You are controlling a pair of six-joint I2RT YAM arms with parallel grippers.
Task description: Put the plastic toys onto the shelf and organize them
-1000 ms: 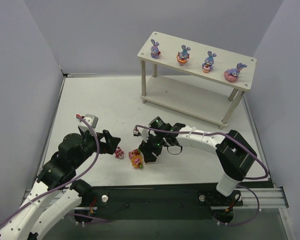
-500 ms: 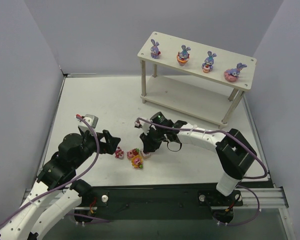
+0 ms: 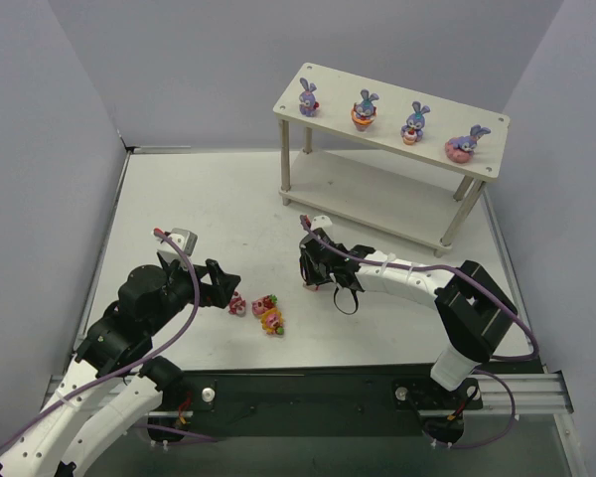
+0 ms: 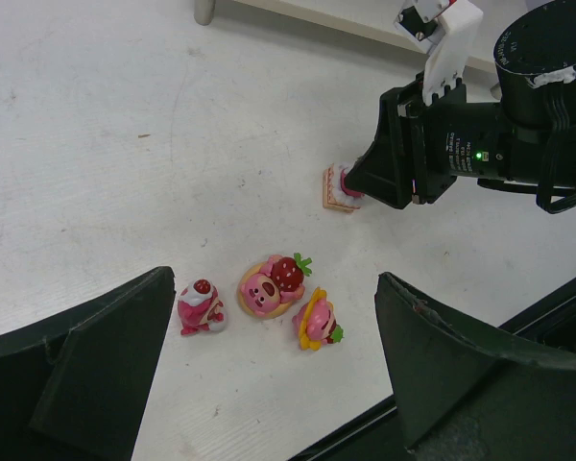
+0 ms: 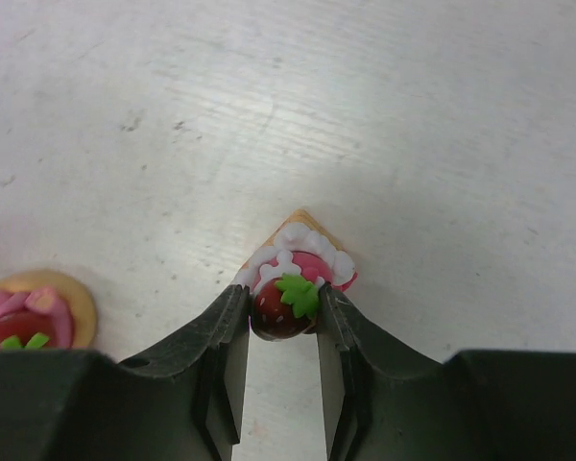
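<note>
My right gripper is shut on a small strawberry cake toy, pink and white on a tan base, held low over the table; the toy also shows in the left wrist view. Three more toys lie on the table: a pink one with a red cap, a round pink face with a strawberry and a pink and yellow one. My left gripper is open and empty just left of them. The wooden shelf stands at the far right with several purple bunnies on its top board.
The shelf's lower board is bare, with thin legs at its corners. Grey walls close the table on the left, back and right. A black rail runs along the near edge.
My right gripper has drawn back from the toy cluster toward the shelf with the strawberry cake toy held in it. The left arm has not moved.
</note>
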